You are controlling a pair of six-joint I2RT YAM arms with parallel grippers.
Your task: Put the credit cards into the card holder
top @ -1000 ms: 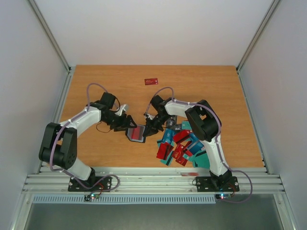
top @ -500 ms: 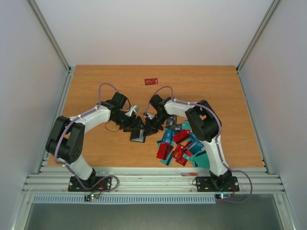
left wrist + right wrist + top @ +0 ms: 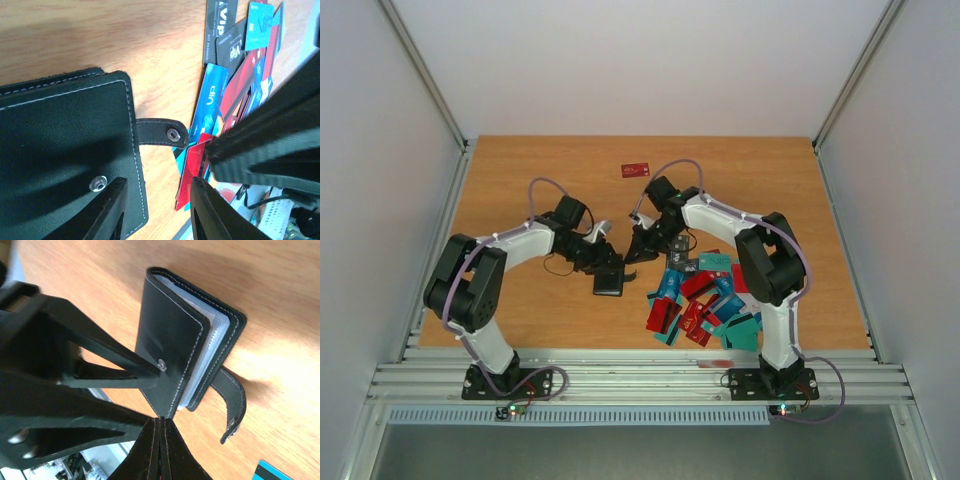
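Looking from above, the card holder (image 3: 610, 284) lies mid-counter (image 3: 520, 180), with the credit cards (image 3: 695, 300) heaped at its 4 o'clock.

Left wrist: the left fingers (image 3: 157, 200) stand apart over its cover (strap (image 3: 160, 134) unsnapped).

Right wrist: the right fingers (image 3: 160, 440) are pressed together, with nothing visibly between them.

Unfastened, the cover could spring open, or the holder could skid under a push.

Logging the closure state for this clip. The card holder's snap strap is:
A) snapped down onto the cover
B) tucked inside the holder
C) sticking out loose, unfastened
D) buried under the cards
C: the strap juts sideways off the card holder over bare wood, and its snap sits well clear of the stud on the cover.
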